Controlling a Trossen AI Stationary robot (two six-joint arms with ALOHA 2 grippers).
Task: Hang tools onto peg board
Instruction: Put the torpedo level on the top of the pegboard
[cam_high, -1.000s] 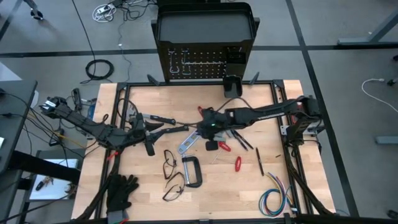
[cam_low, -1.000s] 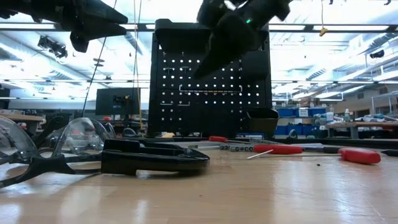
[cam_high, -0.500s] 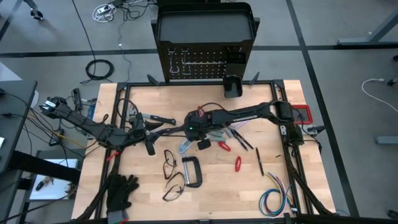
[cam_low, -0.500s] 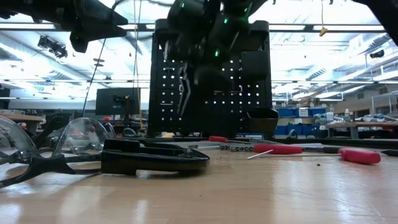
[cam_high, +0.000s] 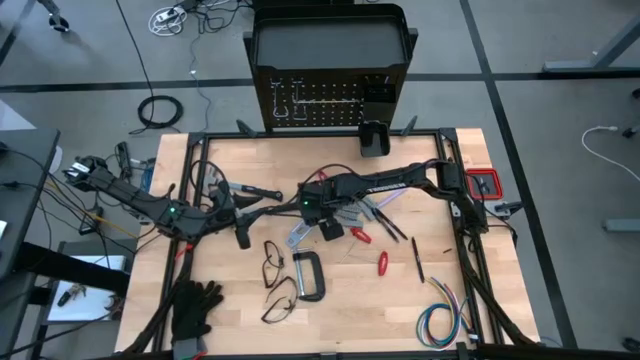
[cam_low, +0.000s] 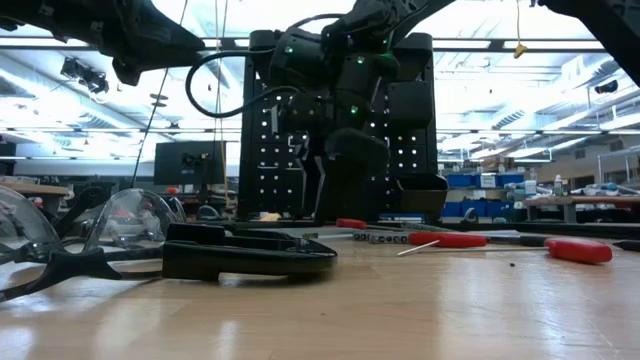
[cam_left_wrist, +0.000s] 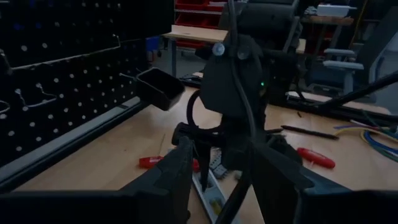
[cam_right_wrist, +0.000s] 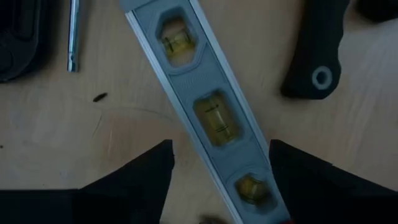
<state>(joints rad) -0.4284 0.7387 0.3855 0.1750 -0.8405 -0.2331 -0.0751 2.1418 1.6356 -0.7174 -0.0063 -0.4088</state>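
Right claw (cam_right_wrist: 217, 180) spread wide, astride but seemingly not gripping the silver spirit level (cam_right_wrist: 208, 112) flat on the surface (cam_high: 400, 300); left claw (cam_high: 240, 210) part-open, grip unclear; peg board (cam_high: 325, 100) upright behind.

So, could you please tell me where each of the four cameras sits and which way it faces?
High: overhead, straight down; table, both arms.
Low: table height, facing the peg board; right gripper descending.
Left wrist: past left gripper toward the right arm.
Right wrist: down past open right gripper onto the level.
Shared: level also in high.
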